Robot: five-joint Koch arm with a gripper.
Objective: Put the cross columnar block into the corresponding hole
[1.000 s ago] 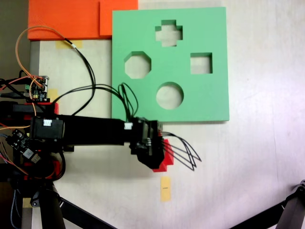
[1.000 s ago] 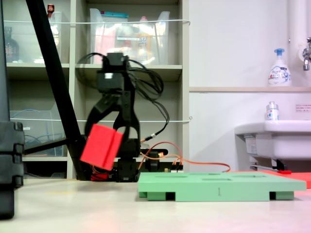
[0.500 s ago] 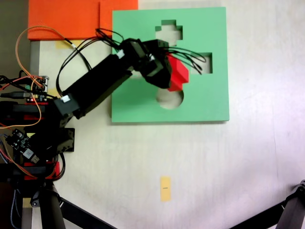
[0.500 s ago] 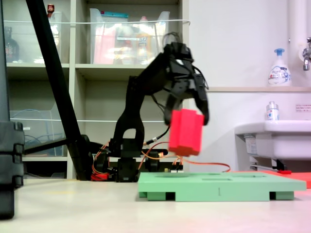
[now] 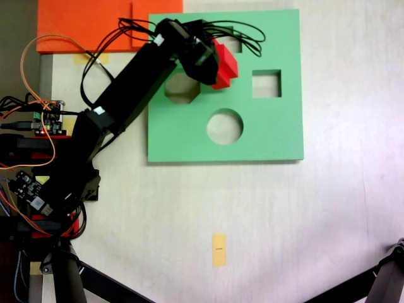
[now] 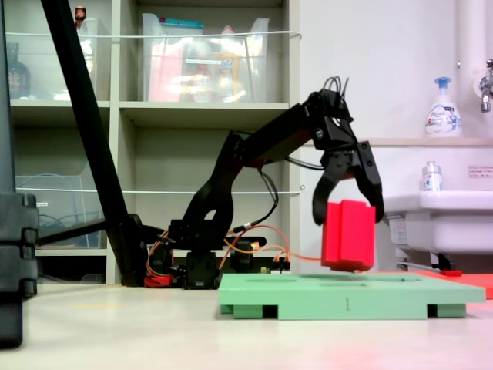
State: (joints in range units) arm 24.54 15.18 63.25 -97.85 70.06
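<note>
The tool grips the cross columnar block, its two dark jaws closed on the block's upper part from either side. The block hangs upright, long axis vertical, its lower face just clear of the green foam board in the side-on fixed view. A little off to one side lies the corresponding hole; from above, block and tool cover most of that cutout, leaving a sliver of it at the block's far edge. The judgement: a short shift over the hole remains, then a straight descent, once the block's arms match the cutout's. Beyond, the square cutout and round cutout stand open.
</note>
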